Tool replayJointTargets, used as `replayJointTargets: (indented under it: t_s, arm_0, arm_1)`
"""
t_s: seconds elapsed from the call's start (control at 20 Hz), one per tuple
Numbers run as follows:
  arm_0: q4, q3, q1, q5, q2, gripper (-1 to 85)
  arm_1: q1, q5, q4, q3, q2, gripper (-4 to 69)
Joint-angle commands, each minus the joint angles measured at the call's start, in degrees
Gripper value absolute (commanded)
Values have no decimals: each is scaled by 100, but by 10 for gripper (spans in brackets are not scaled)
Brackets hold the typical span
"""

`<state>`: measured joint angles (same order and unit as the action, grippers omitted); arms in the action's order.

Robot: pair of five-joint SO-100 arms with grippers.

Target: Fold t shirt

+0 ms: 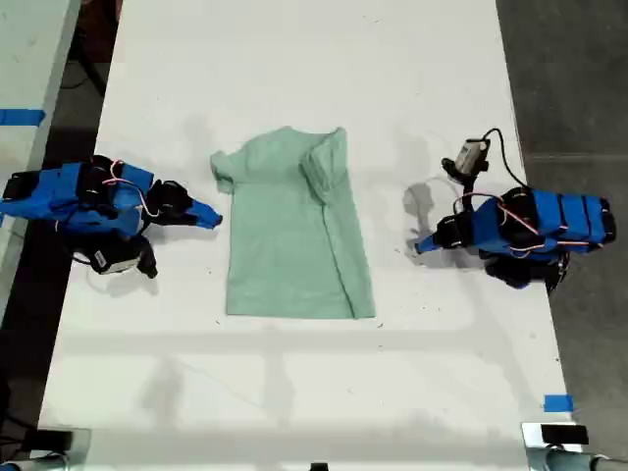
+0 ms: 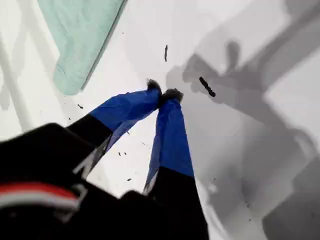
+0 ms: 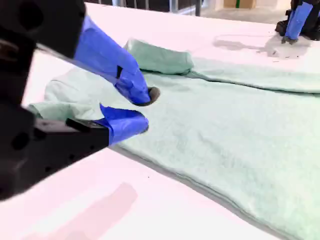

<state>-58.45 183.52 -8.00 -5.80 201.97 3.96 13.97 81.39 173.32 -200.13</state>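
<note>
The pale mint-green t shirt (image 1: pixel 289 235) lies flat in the middle of the white table (image 1: pixel 294 392). Its side toward the exterior view's right is folded in over the body. The short sleeve toward the exterior view's left still sticks out. My second gripper (image 1: pixel 216 220) is at the exterior view's left, just off that sleeve. In the second wrist view my second gripper (image 3: pixel 145 109) hovers low over the t shirt (image 3: pixel 225 130), slightly open and holding nothing. My first gripper (image 1: pixel 420 245) is at the exterior view's right, apart from the cloth. My first gripper (image 2: pixel 164 94) is shut and empty over bare table, with a corner of the t shirt (image 2: pixel 80 35) beyond it.
Blue tape marks sit on the table's edge at the exterior view's lower right (image 1: pixel 557 402) and on a neighbouring surface at its upper left (image 1: pixel 20 118). Dark floor (image 1: pixel 569 88) runs along the exterior view's right. Small dark specks (image 2: pixel 207 86) lie on the table near my first gripper.
</note>
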Motion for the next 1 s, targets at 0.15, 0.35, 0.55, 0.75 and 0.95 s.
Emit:
replayJointTargets:
  t_s: [0.15, 0.35, 0.55, 0.75, 0.95]
  arm_0:
    - [62, 9, -334, 466, 9, -2]
    - [-132, -826, -448, -114, -1345, -3]
    - [-1028, -3973, -510, 79, -4641, -3]
    - [-2294, -7102, -1775, 1731, -7655, 186]
    - [-2180, -7770, -2944, 3085, -9272, 286]
  arm_1:
    - [598, 211, 9, 202, -70, 22]
    - [562, 176, 9, 202, -70, 22]
    - [580, 185, 9, 202, -70, 22]
    - [448, 123, 9, 202, -70, 22]
    - [360, 141, 0, 202, -70, 22]
